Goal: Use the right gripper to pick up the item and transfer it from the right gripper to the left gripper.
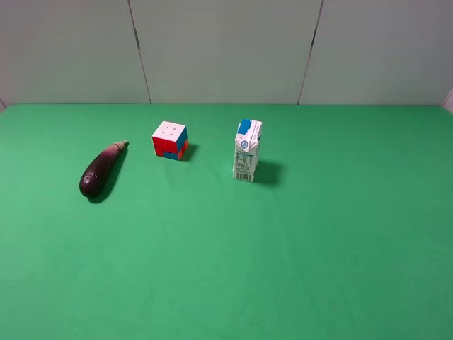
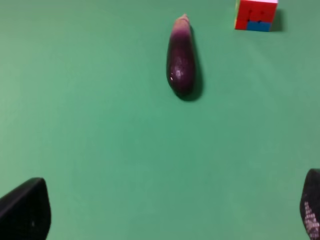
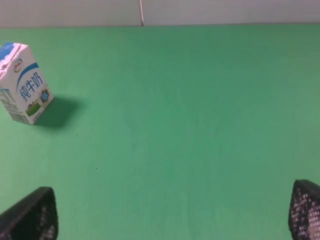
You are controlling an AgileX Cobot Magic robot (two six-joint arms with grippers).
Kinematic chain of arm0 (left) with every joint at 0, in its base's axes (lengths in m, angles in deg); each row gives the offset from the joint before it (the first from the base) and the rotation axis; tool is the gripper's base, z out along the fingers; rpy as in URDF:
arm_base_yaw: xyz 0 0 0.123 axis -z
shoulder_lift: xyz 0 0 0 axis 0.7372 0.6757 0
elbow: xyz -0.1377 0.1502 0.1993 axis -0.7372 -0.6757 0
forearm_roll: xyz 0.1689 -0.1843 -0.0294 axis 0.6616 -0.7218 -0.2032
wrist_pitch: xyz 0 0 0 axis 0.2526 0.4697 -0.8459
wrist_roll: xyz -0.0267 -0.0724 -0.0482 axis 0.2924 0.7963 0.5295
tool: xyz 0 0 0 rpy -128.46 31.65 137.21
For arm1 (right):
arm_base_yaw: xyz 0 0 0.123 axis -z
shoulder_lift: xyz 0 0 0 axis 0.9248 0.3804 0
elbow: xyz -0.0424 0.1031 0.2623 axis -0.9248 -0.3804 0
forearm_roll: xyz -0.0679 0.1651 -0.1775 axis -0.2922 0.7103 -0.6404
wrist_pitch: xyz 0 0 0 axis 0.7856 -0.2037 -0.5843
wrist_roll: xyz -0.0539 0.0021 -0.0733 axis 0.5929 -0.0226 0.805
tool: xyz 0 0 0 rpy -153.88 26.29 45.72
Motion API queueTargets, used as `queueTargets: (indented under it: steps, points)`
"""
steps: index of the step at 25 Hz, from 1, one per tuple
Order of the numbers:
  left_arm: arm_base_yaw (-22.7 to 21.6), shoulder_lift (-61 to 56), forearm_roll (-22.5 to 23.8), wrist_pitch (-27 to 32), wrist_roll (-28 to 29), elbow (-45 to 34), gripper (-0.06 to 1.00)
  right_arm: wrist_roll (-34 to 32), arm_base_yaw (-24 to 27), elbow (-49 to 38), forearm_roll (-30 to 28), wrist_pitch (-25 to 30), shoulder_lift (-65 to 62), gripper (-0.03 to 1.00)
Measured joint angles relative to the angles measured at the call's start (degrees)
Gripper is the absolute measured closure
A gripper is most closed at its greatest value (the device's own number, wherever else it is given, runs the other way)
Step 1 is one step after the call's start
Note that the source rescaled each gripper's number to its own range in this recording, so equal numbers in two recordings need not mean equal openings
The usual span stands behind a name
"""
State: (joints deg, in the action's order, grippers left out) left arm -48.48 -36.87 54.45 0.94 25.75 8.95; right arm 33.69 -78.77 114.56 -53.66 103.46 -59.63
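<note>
The dark-purple eggplant (image 1: 101,170) lies on the green table at the left, its pale stem end pointing toward the back. The left wrist view shows it (image 2: 180,57) ahead of the left gripper (image 2: 170,212), whose two black fingertips (image 2: 25,212) stand wide apart with nothing between them. The right gripper (image 3: 172,212) is open too, fingertips (image 3: 32,217) at the frame's corners, empty, and the eggplant is out of its view. Neither gripper shows in the exterior high view.
A red, white and blue puzzle cube (image 1: 170,139) sits just right of the eggplant, also in the left wrist view (image 2: 255,14). A white-and-blue milk carton (image 1: 247,150) stands upright near the middle, seen in the right wrist view (image 3: 22,82). A grey wall (image 1: 226,49) backs the table.
</note>
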Motion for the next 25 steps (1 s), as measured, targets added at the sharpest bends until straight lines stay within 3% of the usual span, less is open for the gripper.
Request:
queueTargets:
  steps: [25]
  points:
    - [0.0, 0.0, -0.05, -0.73, -0.72, 0.0, -0.06, 0.0, 0.0, 0.0, 0.15, 0.0, 0.0, -0.03]
